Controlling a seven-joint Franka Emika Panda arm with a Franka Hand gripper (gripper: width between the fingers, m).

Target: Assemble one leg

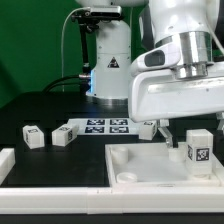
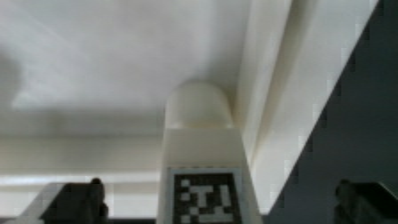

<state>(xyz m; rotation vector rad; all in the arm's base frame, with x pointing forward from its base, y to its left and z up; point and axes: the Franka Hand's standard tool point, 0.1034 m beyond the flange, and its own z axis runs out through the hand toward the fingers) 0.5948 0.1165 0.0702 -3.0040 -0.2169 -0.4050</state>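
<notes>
Hovers with the gripper [image 1: 190, 138] [image 2: 217, 208] spread wide, clamping nothing. Straddles the leg [image 1: 197, 148] [image 2: 205, 150], centred between the dark fingertips [image 2: 71, 203] with a gap showing on either side. Finds that leg upright on the large white panel [image 1: 140, 172], toward the exterior view's right. Leaves other similar blocks [image 1: 33, 137] and the marker board [image 1: 100, 125] beyond the panel on the dark table [image 1: 60, 160].

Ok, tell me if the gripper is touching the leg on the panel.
Apart. Wrist view: the leg sits between the gripper's fingers, with a clear gap on each side.
</notes>
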